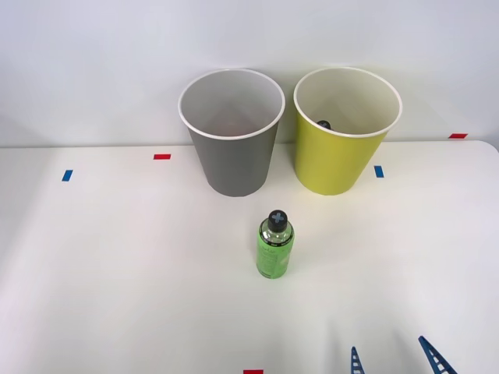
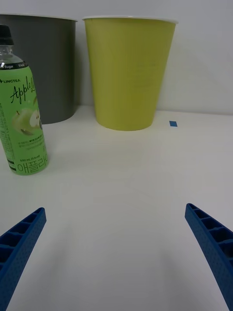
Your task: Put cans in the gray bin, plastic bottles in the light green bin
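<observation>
So my right gripper [image 2: 116, 252] is spread wide with nothing in it, hanging low over the table [image 1: 117, 273] near the front edge, and the plastic bottle [image 1: 274, 248] stands upright out in the open, a bit in front of the two bins and roughly between them. From the wrist view the bottle [image 2: 23, 104] sits way off to one side of my fingers [image 2: 213, 243], not centered between them at all, so that's worry number one: if I just push straight ahead I'd probably clip it with one finger and knock it over, and a round bottle on a smooth table is gonna roll. Second thing, the gray bin [image 1: 232, 132] and the light green bin [image 1: 343, 128] stand just beside each other, so a sloppy drop could land in the wrong one or bounce off a rim. There's already a dark cap [image 1: 323, 125] peeking out inside the green one, looks like another bottle to me. Grabbing too near the cap could also let it swing or slip.
</observation>
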